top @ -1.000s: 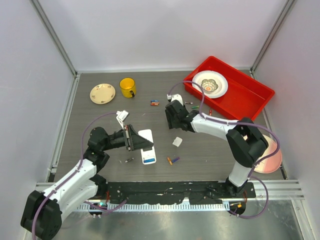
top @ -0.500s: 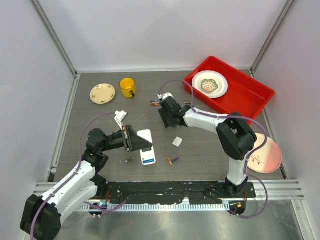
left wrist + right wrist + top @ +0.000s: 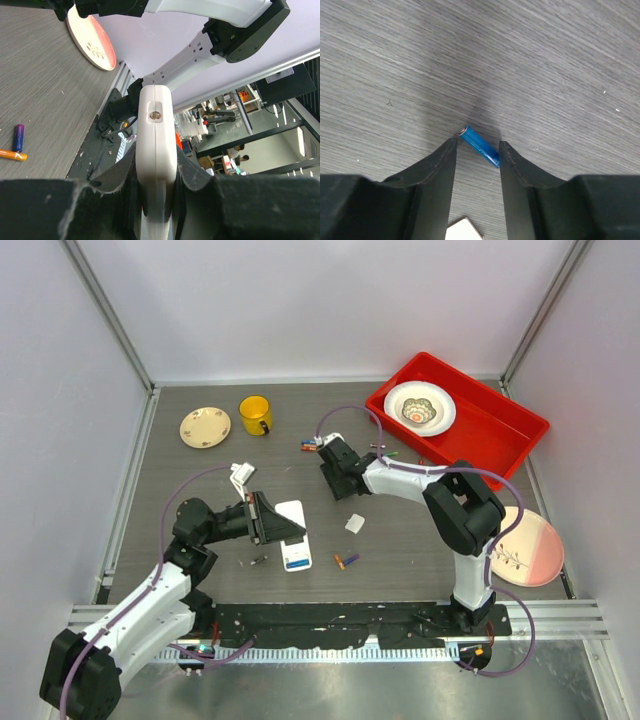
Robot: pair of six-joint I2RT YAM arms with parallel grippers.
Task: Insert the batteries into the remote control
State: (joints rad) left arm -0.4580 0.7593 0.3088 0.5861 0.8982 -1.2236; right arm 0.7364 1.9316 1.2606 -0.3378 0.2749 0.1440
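Between the parted tips of my right tool [image 3: 477, 143], on the grey worktop [image 3: 555, 60], the small blue cylindrical battery [image 3: 480, 147] lies slantwise across the gap, while my left tool [image 3: 156, 167] clamps the slim white plastic remote control [image 3: 156, 125].

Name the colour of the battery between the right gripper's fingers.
Battery is blue; right wrist view shows it best.
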